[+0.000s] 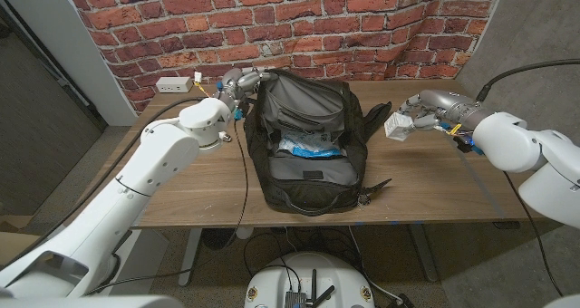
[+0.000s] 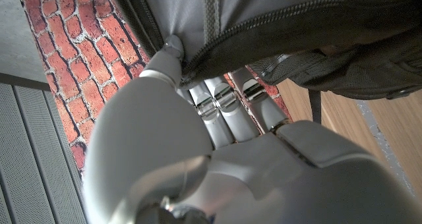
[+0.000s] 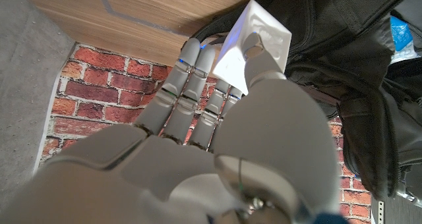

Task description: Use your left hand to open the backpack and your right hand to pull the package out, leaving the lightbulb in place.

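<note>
lightbulb (image 1: 308, 149) perhaps hidden, backpack (image 1: 304, 140) interior unclear

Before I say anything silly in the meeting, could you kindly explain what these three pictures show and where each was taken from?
This is a two-armed robot standing at a wooden table in front of a brick wall. The wide picture comes from a camera on its head, looking down over both arms. The other two come from cameras on its wrists, looking along the palm side of each robot hand, so they appear turned around.

A black backpack lies open on the table, with something blue and white inside. The left robot hand grips the bag's upper edge, holding it open. The right robot hand holds a small white box off to the side of the bag; its wrist picture shows it pinched between thumb and fingers. A white power strip sits near the wall.
</note>
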Robot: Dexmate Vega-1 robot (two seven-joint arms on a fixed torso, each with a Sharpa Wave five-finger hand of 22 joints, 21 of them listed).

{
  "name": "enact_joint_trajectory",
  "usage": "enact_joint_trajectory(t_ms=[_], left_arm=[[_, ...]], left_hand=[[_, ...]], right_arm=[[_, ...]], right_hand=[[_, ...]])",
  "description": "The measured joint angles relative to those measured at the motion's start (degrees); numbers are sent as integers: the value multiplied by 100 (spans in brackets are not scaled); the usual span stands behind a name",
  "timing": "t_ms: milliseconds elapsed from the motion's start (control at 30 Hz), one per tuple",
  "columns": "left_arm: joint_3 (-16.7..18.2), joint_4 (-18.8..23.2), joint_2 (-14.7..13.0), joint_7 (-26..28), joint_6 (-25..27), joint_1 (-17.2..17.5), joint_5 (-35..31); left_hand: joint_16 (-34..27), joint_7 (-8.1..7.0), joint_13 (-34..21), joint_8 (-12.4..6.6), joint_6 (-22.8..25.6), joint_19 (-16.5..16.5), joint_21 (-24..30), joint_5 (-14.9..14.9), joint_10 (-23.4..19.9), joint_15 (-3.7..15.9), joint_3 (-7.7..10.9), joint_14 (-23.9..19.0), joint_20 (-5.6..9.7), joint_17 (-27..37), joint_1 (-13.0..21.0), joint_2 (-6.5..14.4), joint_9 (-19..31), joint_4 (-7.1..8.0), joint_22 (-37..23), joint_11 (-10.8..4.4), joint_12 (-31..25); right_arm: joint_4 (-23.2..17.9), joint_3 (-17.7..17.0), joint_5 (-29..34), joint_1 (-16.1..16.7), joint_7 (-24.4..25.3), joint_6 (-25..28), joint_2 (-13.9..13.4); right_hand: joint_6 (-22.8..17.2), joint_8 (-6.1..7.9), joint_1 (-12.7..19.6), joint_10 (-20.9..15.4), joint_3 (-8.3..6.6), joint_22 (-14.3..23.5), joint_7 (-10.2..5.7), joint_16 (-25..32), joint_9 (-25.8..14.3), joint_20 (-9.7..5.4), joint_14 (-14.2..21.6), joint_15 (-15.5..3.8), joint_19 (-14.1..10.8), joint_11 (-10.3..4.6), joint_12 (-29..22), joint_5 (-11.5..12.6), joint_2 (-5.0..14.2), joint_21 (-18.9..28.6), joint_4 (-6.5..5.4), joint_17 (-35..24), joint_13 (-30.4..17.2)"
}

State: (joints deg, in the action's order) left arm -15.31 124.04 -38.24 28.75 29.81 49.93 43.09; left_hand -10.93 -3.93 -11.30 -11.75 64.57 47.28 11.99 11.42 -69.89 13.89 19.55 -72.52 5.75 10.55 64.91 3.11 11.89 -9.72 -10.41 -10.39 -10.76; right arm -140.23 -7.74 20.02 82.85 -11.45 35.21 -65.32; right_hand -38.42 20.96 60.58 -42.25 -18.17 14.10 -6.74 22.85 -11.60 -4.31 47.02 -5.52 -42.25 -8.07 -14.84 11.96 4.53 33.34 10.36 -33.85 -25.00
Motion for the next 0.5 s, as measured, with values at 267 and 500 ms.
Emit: enact_joint_trajectory(t_ms=[267, 500], left_arm=[[153, 76, -353, -272, 28, 16, 233], [228, 90, -687, -580, 30, -14, 325]], left_hand=[[40, 16, 11, 34, -280, -92, -17, 0, 330, -7, 23, 341, -31, -20, -153, 120, 0, 23, 0, 19, 40], [123, 34, 12, 76, -578, -217, -43, 4, 739, -110, 40, 724, -66, -51, -357, 95, -1, 39, 29, 36, 62]], right_arm=[[235, 279, -112, -335, 97, -149, -128], [399, 489, -242, -584, 163, -239, -249]], right_hand=[[-4, -17, 0, -1, 15, 0, 22, 0, 0, 0, 0, 0, 0, 0, 23, 0, 0, 30, -14, -28, 0], [-15, -34, -37, -35, 15, 0, 13, 0, 0, 0, 0, 0, 0, 30, 41, 0, -36, 50, -14, -28, -1]])
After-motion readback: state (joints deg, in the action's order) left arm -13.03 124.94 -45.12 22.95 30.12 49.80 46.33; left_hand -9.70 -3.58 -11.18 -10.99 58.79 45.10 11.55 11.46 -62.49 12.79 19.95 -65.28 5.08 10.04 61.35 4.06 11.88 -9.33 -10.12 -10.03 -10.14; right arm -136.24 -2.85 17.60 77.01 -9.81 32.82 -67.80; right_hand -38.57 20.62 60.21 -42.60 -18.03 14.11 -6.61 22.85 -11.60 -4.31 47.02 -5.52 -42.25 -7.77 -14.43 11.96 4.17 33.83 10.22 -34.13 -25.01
